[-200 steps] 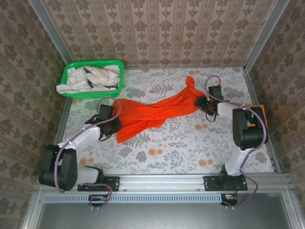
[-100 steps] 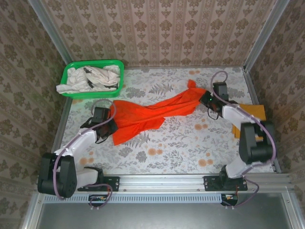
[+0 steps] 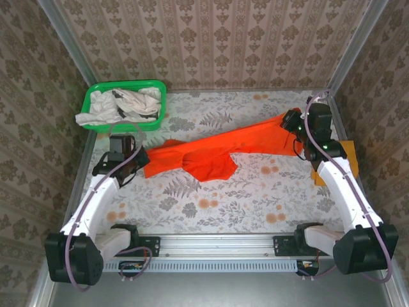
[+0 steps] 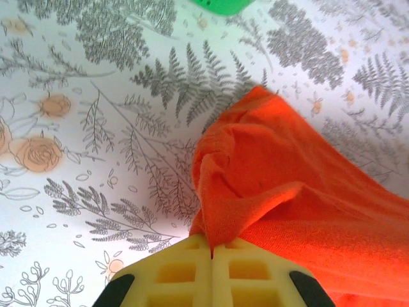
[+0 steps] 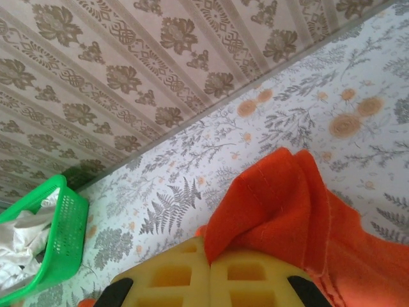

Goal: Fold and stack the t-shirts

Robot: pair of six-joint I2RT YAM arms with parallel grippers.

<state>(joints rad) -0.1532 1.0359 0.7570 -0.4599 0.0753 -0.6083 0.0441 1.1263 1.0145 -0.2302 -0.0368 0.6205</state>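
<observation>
The orange-red t-shirt [image 3: 220, 150] hangs stretched in a long band across the table from left to right, with a fold sagging near the middle. My left gripper [image 3: 137, 163] is shut on its left end; the wrist view shows cloth [image 4: 275, 173] pinched between the yellow pads [image 4: 185, 272]. At the far right, raised, my right gripper [image 3: 293, 125] is shut on the other end [image 5: 287, 204], its pads [image 5: 249, 278] closed over a hem. Off-white t-shirts [image 3: 121, 103] lie crumpled in the green basket [image 3: 156, 86]. A mustard yellow shirt [image 3: 350, 152] peeks out behind the right arm.
The green basket sits at the back left corner, also seen from the right wrist [image 5: 64, 243]. Metal rails and patterned walls [image 3: 211, 38] enclose the floral table [image 3: 243, 198]. The near half of the table has free room.
Both arms have pulled apart, the left gripper leftward and the right gripper right and up. The orange-red shirt went from a twisted diagonal band to a flatter, more stretched band.
</observation>
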